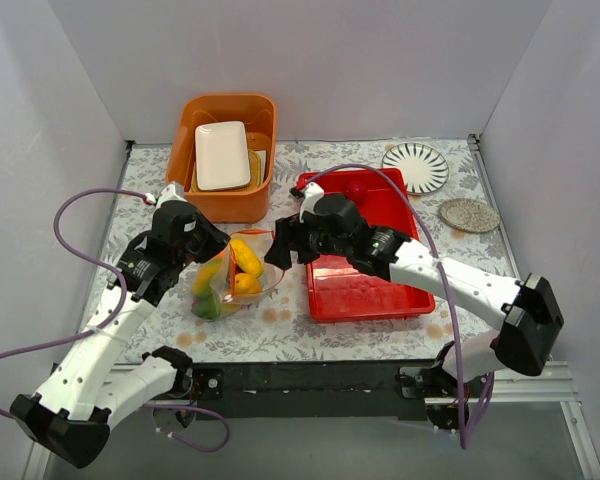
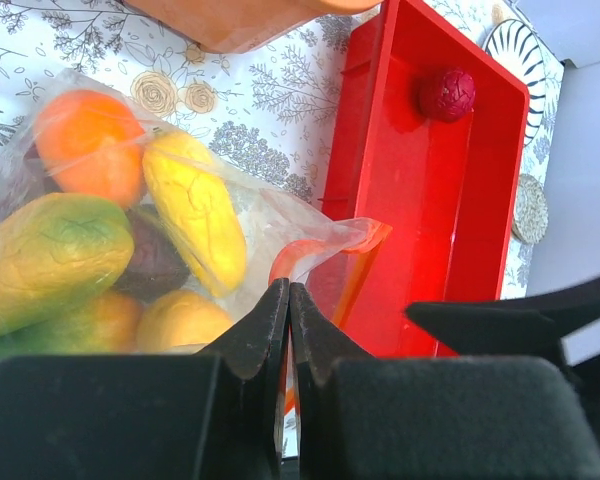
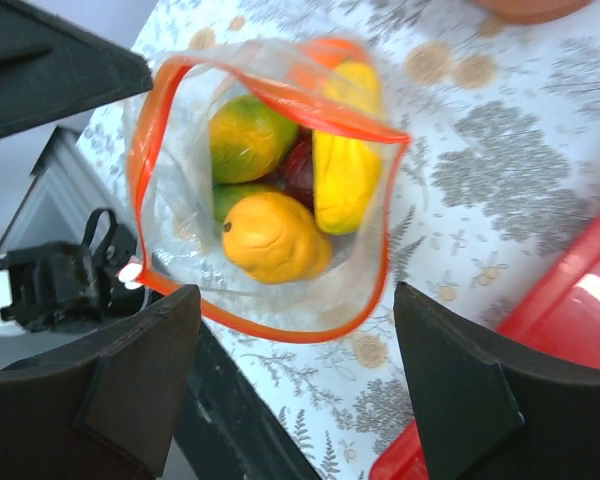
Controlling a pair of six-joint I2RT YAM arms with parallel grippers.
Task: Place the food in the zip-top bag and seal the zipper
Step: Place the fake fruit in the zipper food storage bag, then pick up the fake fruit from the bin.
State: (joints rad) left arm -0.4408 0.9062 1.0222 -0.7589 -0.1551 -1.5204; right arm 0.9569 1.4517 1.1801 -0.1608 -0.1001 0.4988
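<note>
The clear zip-top bag lies on the table between the arms, its mouth gaping toward the right. Inside it sit food pieces: a yellow-orange mango, a yellow mango, an orange and a dark red fruit. The orange-red zipper loops open around the mouth. My left gripper is shut on the bag's mouth edge by the zipper. My right gripper hangs open just above the mouth, holding nothing. One dark red round fruit rests in the red tray.
The red tray lies right of the bag, under my right arm. An orange tub holding a white plate stands behind the bag. A striped plate and a speckled disc lie at the back right.
</note>
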